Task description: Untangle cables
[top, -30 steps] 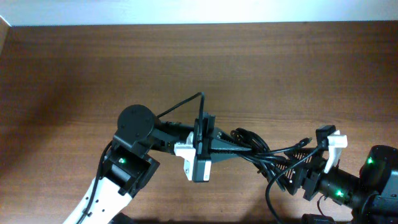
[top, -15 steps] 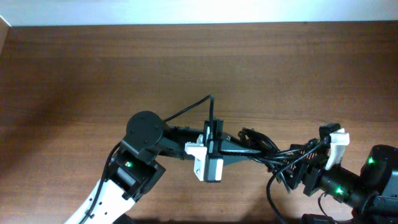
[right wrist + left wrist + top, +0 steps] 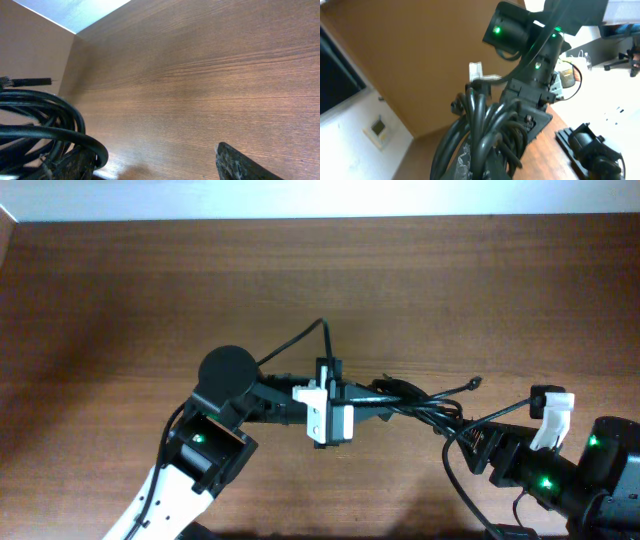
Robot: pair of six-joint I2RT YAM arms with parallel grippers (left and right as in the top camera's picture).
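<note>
A brown wooden table (image 3: 120,280) fills the overhead view, with a pale strip of wall (image 3: 300,198) along its far edge. The left arm (image 3: 225,372) reaches in from the lower left. A thick black wire arches over its wrist. The left gripper (image 3: 385,396) points right, its fingers drawn together on one end of the cables (image 3: 420,405). In the left wrist view the black bundle (image 3: 485,125) rises thick and close from between the fingers, several strands lying side by side.

From there the cables run right and slightly down across the middle of the table, strung toward the right gripper (image 3: 470,445). One loose end with a small plug (image 3: 476,383) sticks up and right, clear of the bundle. The right arm (image 3: 600,470) sits at the lower right corner.

In the right wrist view the fingers (image 3: 240,162) stand wide apart with only bare wood between them. Coiled strands (image 3: 45,125) loop just beside the finger at picture-left, outside the gap. Whether they touch that finger I cannot tell.
</note>
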